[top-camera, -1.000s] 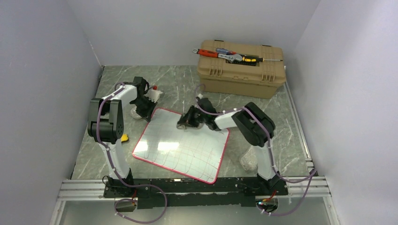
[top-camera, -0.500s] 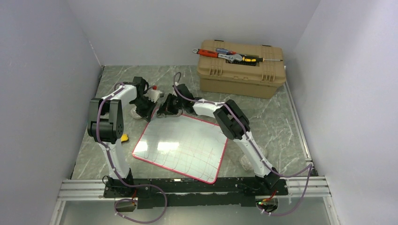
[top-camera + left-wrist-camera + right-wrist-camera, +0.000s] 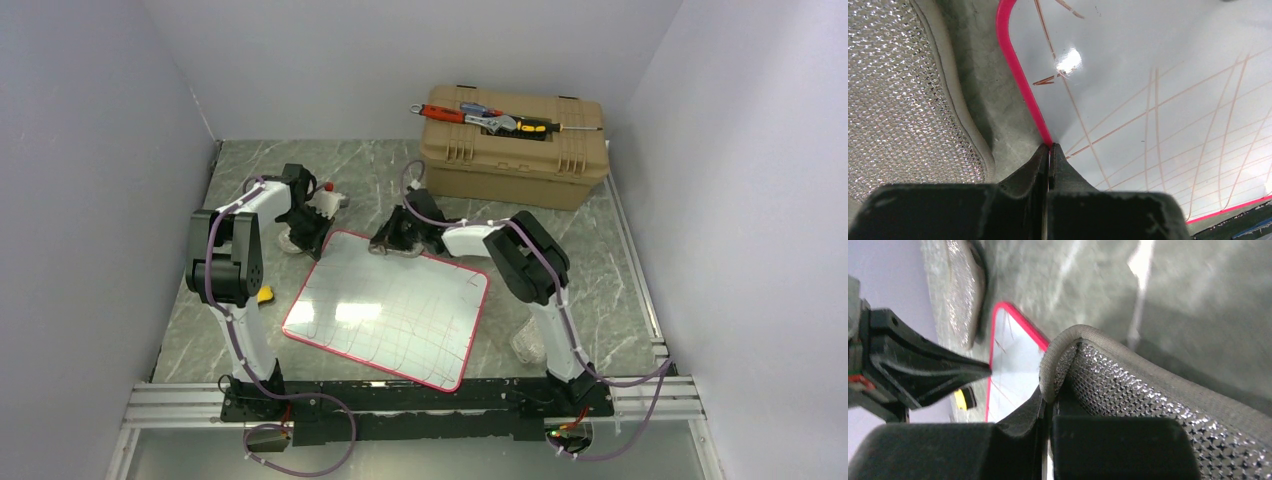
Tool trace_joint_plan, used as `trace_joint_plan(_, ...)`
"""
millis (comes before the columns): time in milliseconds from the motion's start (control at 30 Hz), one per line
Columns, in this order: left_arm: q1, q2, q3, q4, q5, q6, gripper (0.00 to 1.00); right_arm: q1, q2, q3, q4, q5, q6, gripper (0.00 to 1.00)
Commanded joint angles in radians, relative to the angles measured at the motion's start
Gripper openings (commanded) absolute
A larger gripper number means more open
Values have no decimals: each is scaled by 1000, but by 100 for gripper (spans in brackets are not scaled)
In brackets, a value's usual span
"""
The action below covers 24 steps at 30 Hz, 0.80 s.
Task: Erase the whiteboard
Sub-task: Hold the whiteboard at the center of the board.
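The right gripper [image 3: 1045,405] was clamped shut on the hemmed edge of a silvery mesh cloth [image 3: 1148,405], with the rest of the cloth bunched out past the fingers. It sat at the far edge of the whiteboard [image 3: 385,310], close to the far-left corner. The whiteboard lay flat and slightly skewed on the marbled surface [image 3: 600,270] between the two arms. The left gripper [image 3: 1049,150] was closed on nothing, its tip set against the red rim at that same corner, apparently pinning the board. Thin reddish pen lines criss-crossed much of the white face, denser toward the near side, so most of the wiping seemed left to do. To do the stroke well, the cloth should be pressed flat so its broad face rubs the board rather than the hard fingertips. It should be drawn in long overlapping passes from the far edge toward the near one. The left tip should hold the rim firmly enough that the board does not slide or turn. A second mesh pad [image 3: 898,100] lay on the surface just beside the pinned corner. The tan toolbox [image 3: 515,150] stood well apart at the back.
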Motion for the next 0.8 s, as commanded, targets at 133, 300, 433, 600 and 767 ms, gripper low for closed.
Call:
trace_joint_plan(133,-10,119,-69,28,11,30,2,70,332,340,-416,126,-119,0)
trace_joint_plan(300,-10,120,-66,22,9,28,2,64,298,273,-405,127,-117,0)
trace_joint_plan(433,-5,107,-76,26,8,32,2,0,106,-89,-283,138,-124,0)
trace_joint_plan(600,1,94,-88,28,9,36,2,-66,-142,-510,-190,156,-163,0)
trace_joint_plan(767,2,89,-87,24,15,32,2,-29,-217,-626,-149,43,-166,0)
